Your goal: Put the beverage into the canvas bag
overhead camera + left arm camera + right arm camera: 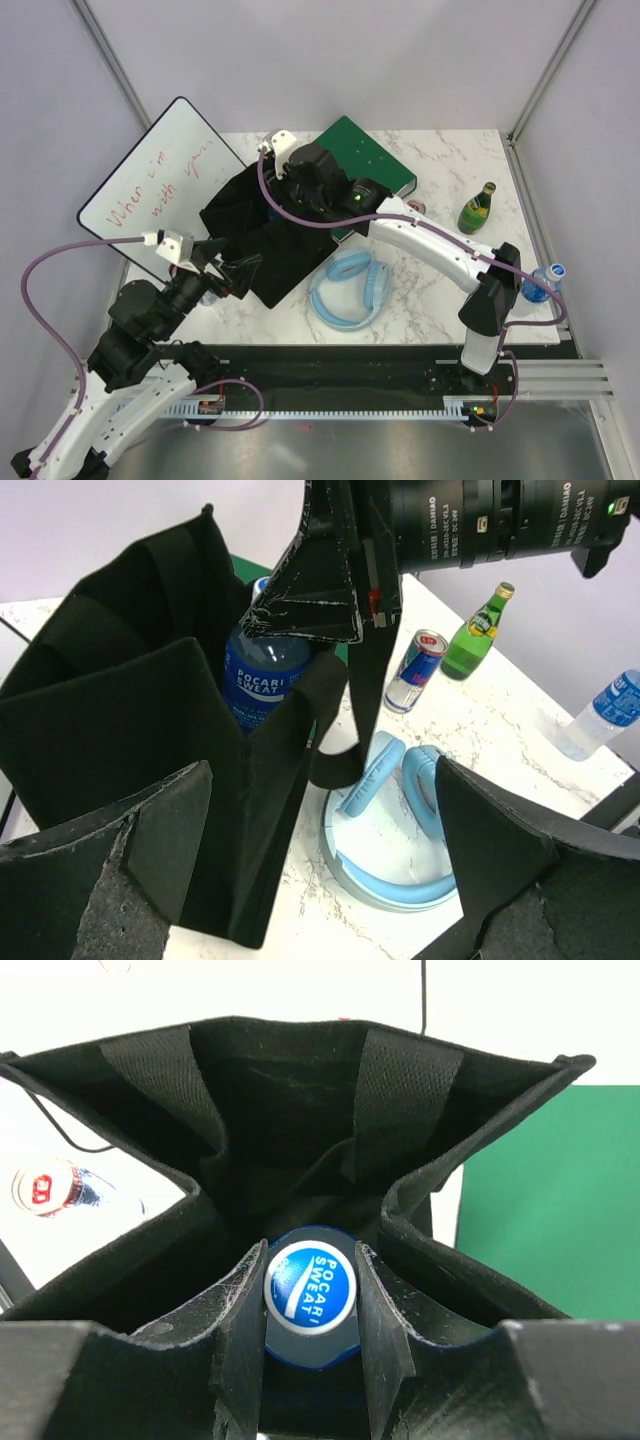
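The beverage is a blue Pocari Sweat bottle (262, 680). It stands upright in the open mouth of the black canvas bag (120, 710), with its body between the creased sides. My right gripper (311, 1290) is shut on the bottle's cap (311, 1283) from above, and its fingers (310, 600) reach down into the bag. My left gripper (322, 770) is wide open and empty, high at the bag's near corner, with a strap loop between its jaws. In the top view the bag (250, 225) lies mid-table and the right wrist hides the bottle.
A green binder (370, 160) lies behind the bag. Light blue headphones (350, 290) sit just right of it. A blue and silver can (415, 670), a green glass bottle (478, 208) and a water bottle (540, 280) stand at the right. A whiteboard (160, 185) leans at the left.
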Controlling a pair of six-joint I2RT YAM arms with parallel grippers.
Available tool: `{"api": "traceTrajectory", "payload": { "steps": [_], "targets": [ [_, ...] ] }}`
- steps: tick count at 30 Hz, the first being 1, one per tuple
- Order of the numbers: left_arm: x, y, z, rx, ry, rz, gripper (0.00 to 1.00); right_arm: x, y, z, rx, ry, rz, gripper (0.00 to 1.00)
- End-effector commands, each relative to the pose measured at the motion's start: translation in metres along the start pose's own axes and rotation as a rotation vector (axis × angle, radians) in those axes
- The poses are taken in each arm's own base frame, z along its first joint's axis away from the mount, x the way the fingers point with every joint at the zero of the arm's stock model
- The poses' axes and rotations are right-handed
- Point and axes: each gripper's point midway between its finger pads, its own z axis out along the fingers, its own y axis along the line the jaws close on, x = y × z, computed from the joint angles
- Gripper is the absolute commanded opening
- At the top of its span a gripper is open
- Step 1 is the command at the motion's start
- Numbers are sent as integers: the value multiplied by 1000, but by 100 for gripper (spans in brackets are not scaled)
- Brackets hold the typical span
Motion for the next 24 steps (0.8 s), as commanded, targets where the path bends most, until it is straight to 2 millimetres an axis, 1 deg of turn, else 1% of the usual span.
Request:
{"api": "traceTrajectory", "payload": {
  "steps": [1,2,3,5,6,8,9,10,14,18,24],
  "targets": [
    [-17,-5,-1,26,-77,19,100,-92,8,-29,-30,-286,24,0],
    [-17,-4,-2,26,-82,17,100,-89,9,-26,-35,-275,24,0],
    [-18,-4,-3,24,-87,16,100,-82,11,-17,-40,-251,22,0],
    [-19,-3,-6,20,-99,13,100,-77,11,-12,-40,-216,24,0],
    [-18,-1,-6,16,-100,13,100,-67,10,-1,-30,-182,25,0],
    [-19,1,-7,3,-104,15,100,-62,8,3,-19,-138,21,0],
    [-17,2,-6,-4,-101,16,100,-54,9,12,-18,-110,19,0],
    [-17,3,-5,-8,-97,18,100,-56,9,11,-16,-101,21,0],
    [-16,1,-4,5,-89,20,100,-51,8,17,-9,-89,23,0],
    [-16,0,-5,9,-90,22,100,-39,0,25,41,-61,17,0],
    [-18,0,-8,12,-105,18,100,-19,-3,35,59,-7,2,0]
  ]
}}
